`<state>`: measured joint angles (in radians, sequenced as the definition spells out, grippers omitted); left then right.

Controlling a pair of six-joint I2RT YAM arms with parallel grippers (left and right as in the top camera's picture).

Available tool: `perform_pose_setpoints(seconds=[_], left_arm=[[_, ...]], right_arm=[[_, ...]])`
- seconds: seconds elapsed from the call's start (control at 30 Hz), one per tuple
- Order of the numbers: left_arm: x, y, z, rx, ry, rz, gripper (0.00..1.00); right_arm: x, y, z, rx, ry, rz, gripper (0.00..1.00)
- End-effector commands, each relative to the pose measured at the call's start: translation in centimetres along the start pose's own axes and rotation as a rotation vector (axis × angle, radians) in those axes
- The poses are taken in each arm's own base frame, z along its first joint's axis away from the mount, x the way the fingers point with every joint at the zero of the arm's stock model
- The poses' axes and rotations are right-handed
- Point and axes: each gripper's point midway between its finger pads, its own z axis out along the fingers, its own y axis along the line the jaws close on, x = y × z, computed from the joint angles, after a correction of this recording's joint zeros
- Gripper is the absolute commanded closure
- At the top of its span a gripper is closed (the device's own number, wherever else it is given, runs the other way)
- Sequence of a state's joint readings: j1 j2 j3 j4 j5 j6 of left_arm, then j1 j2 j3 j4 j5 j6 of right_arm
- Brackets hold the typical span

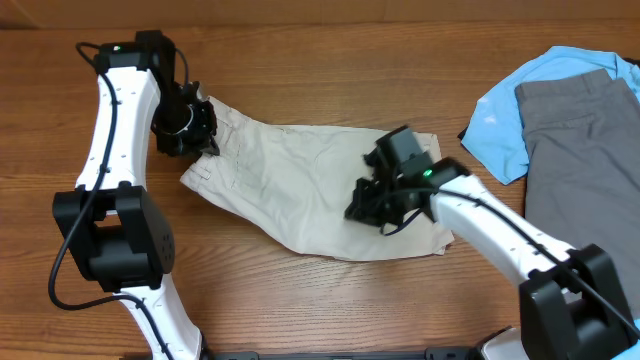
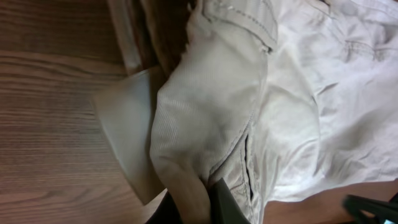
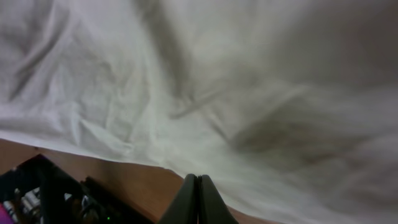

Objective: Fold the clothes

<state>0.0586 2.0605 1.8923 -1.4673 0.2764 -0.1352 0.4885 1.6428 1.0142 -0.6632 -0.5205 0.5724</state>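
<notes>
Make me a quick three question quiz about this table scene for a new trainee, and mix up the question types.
1. True or false: the grey trousers lie on top of the blue shirt.
2. What does the left gripper pinch? A) the beige shorts B) the blue shirt C) nothing
3. Fill in: the fingers of the right gripper are ____ (open or shut).
Key: 1 true; 2 A; 3 shut.
</notes>
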Motion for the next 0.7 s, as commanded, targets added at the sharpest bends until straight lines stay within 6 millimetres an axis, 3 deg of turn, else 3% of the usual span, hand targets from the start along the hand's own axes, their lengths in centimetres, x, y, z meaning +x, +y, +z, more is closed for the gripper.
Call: perform_pose_setpoints(seconds=[0.0, 0.4, 0.67], left_arm=[[0.0, -1.3, -0.7, 0.013, -0.013, 0.053, 0.96], [0.5, -2.2, -2.7, 0.014, -0.052, 0.078, 0.96], [1.2, -2.9, -4.8, 0.022, -0.111, 0.104, 0.96]], right_arm=[[1.6, 0.9, 1.4, -0.045, 0.044, 0.004, 0.96], [1.2, 1.3, 3.4, 0.039, -0.055, -0.012, 0.96], [2.5, 1.4, 7.5, 0.057, -0.003, 0.008, 0.96]])
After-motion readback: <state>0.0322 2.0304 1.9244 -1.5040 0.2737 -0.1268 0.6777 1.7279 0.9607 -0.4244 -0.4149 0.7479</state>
